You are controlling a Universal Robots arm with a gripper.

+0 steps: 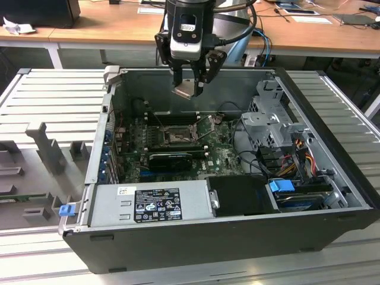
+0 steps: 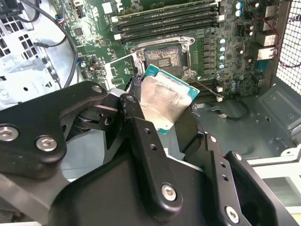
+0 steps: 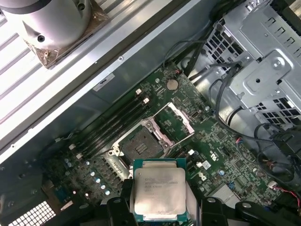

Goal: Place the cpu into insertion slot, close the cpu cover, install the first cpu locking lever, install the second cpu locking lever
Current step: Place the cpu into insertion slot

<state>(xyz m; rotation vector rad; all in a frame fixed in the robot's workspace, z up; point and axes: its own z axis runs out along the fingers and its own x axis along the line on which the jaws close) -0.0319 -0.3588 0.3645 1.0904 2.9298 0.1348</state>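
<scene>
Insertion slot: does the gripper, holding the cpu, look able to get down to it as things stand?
Probably yes. The gripper holds the cpu above the open computer case, the cpu cover is swung back off the insertion slot, and nothing appears to lie between them.

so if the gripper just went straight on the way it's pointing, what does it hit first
The cpu in the gripper would likely touch first, landing on the insertion slot or the green board just beside it. Nothing stands between, though depth is hard to judge.
</scene>
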